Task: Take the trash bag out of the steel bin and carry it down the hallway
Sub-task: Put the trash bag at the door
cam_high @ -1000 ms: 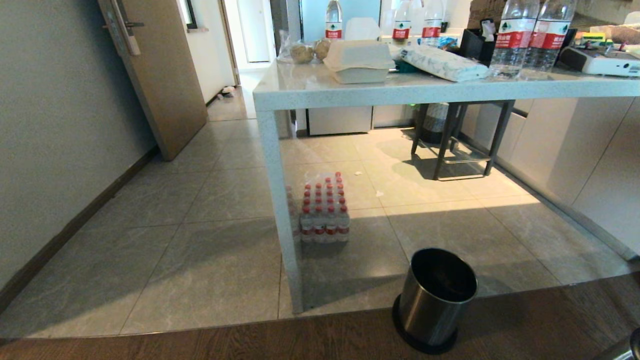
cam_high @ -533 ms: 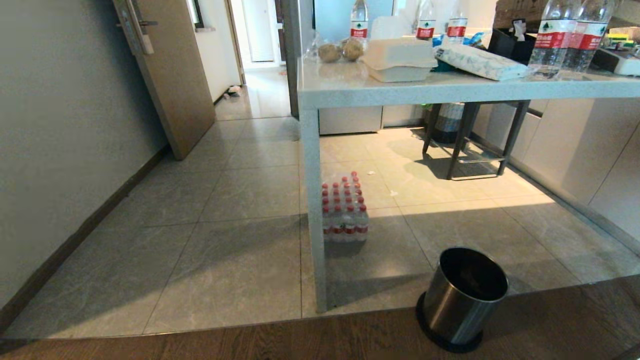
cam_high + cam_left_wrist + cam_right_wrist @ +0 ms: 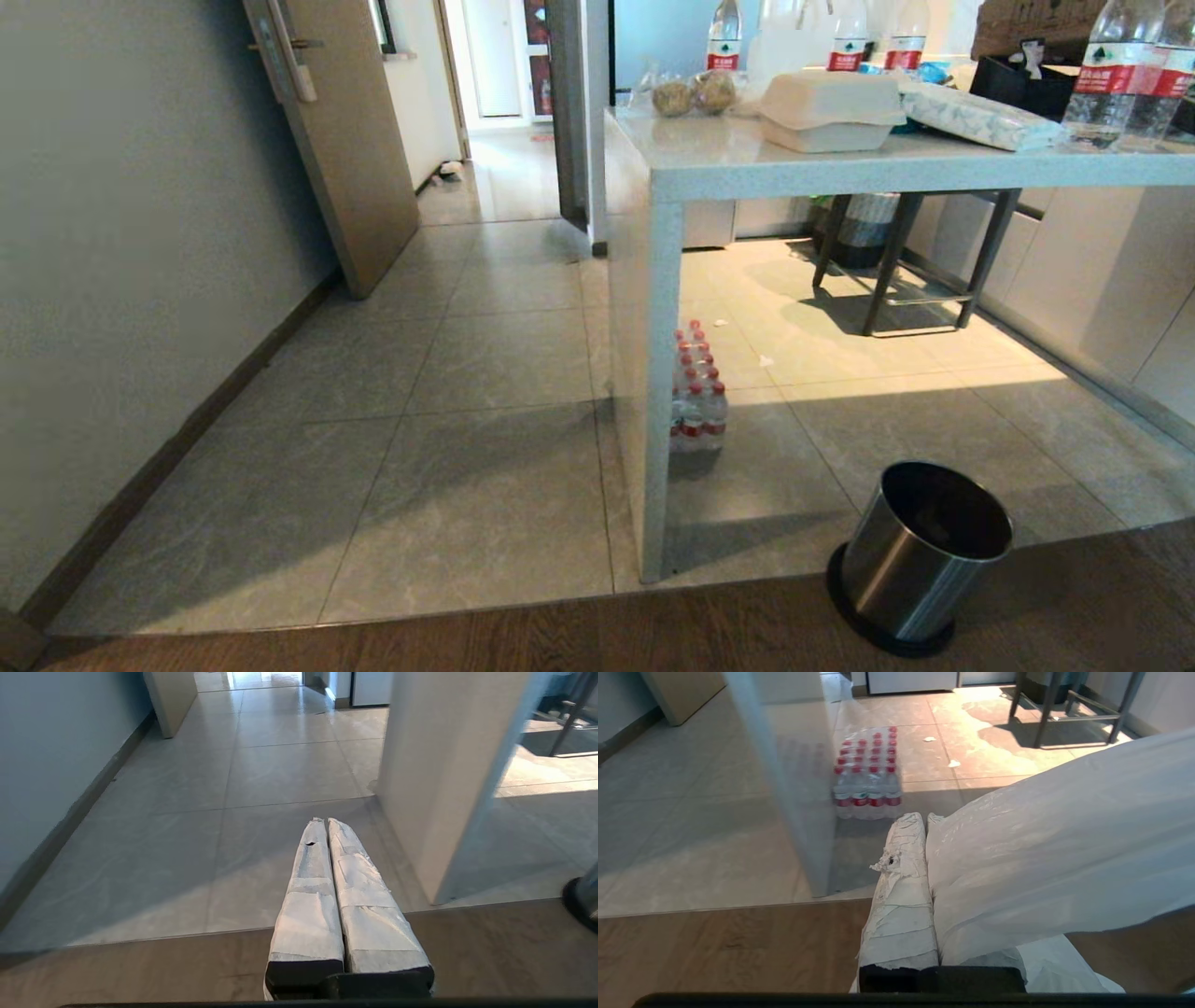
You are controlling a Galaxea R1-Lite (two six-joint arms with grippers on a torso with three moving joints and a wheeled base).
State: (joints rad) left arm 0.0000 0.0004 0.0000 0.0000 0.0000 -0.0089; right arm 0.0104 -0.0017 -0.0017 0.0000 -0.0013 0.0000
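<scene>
The trash bag is absent from the head view, where the steel bin [image 3: 920, 555] stands empty on dark wood flooring just past the counter's leg [image 3: 653, 392]. A shrink-wrapped pack of water bottles [image 3: 698, 401] sits under the counter [image 3: 887, 159], and the hallway [image 3: 495, 308] runs on past an open door [image 3: 341, 140].

In the left wrist view, the left gripper [image 3: 326, 823] hangs over the tile edge, its taped fingers [image 3: 308, 896] pressed together with nothing between them.

In the right wrist view, the right gripper [image 3: 924, 819] is clamped tight on the trash bag [image 3: 1055, 858], whose white plastic drapes over one finger.
</scene>
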